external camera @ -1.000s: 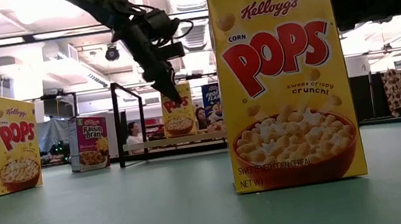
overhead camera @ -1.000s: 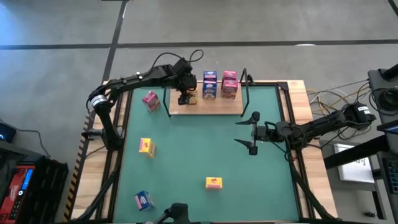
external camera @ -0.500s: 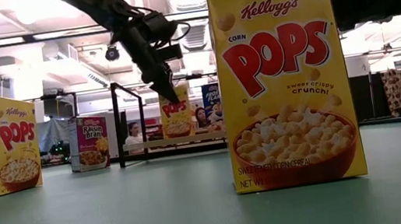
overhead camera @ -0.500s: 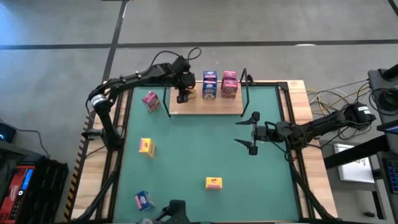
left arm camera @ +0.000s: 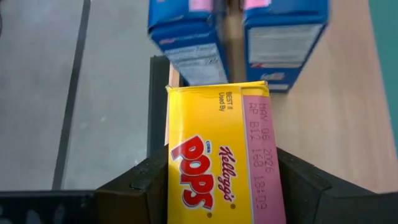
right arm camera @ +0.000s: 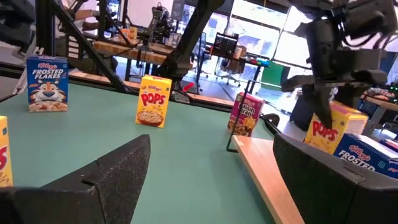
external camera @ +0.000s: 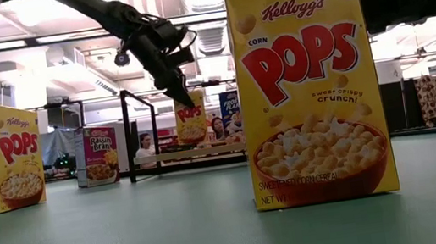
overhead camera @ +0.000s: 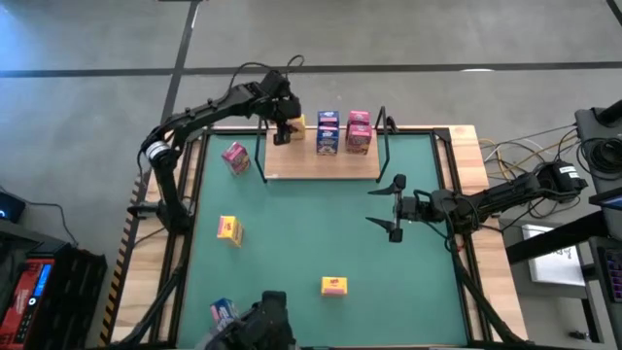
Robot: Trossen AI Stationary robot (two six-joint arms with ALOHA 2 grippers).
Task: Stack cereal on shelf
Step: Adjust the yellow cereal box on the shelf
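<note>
The green table mat (overhead camera: 321,224) takes up the middle of the overhead view, and the wooden shelf (overhead camera: 335,167) sits at its far edge with blue boxes (overhead camera: 328,133) and pink boxes (overhead camera: 359,131) already standing on it. The left gripper (overhead camera: 283,124) hangs over the shelf's back left corner, fingers clamped on a yellow Pops box (left arm camera: 221,155), which the low view shows lifted clear of the board. The right gripper (overhead camera: 391,206) waits over the mat with its fingers spread wide, holding nothing. Doing this step well probably means lowering the box straight down, keeping it upright and just beside the blue boxes without bumping them, then letting go only once the base is flat on the wood. Loose boxes remain on the mat: a pink one (overhead camera: 235,157), two yellow ones (overhead camera: 229,229) and a blue one (overhead camera: 224,312) near the front, partly covered by a dark shape at the picture's edge. The arm partly hides the held box from above, and how close it sits to the shelf's back edge is hard to judge.
</note>
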